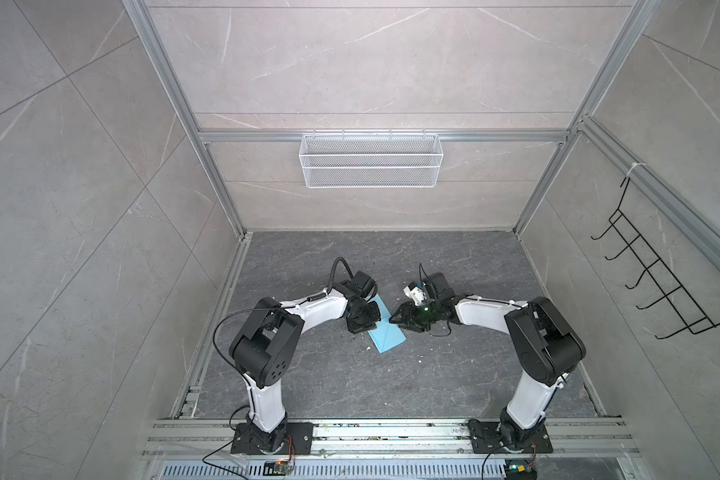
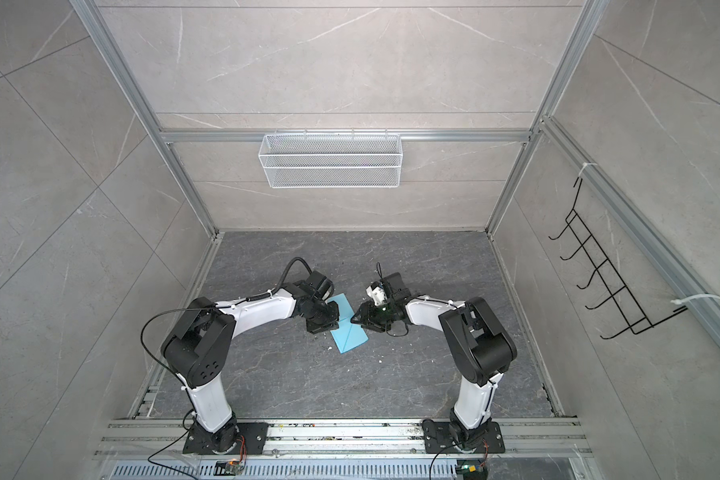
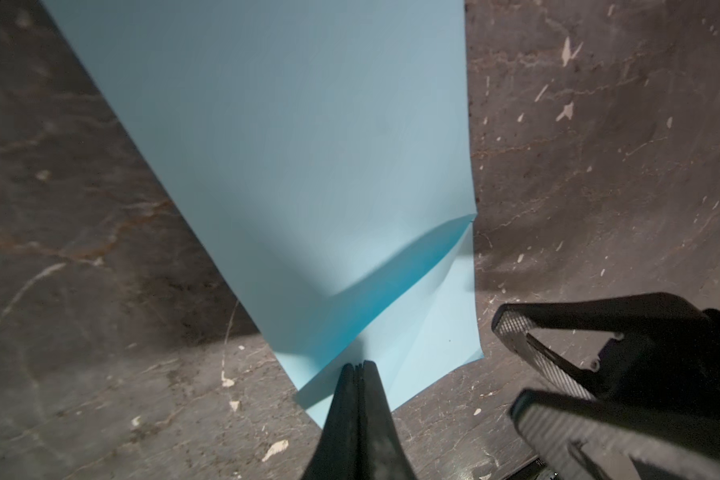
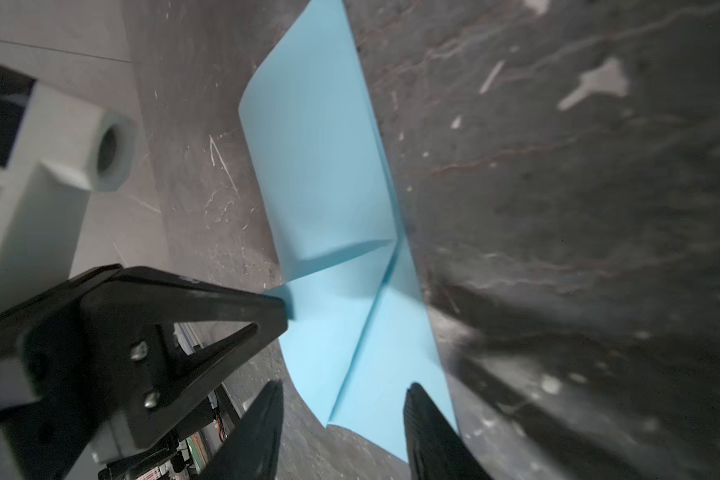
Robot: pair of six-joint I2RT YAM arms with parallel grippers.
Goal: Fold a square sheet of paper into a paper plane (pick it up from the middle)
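Jaws of the left gripper: not legible in both top views, since the black body hides its fingers; it stands over the left edge of the sheet of paper. Jaws of the right gripper: parted, tips at the sheet's right edge. The sheet is light blue, folded, with a diagonal crease. It lies mid-scene on the dark stone table, running far to near between the two arms. A top view repeats this: left gripper, sheet of paper, right gripper.

Left wrist view:
- left gripper: fingers pressed flat together, pinching the sheet of paper at its edge (the upper layer arches up off the lower one toward the pinch).
- right gripper: fingers apart, just beside the sheet.

Right wrist view:
- right gripper: jaws moderately wide, either side of the sheet's edge, not closed on it.
- left gripper: tip closed on a corner of the sheet of paper.
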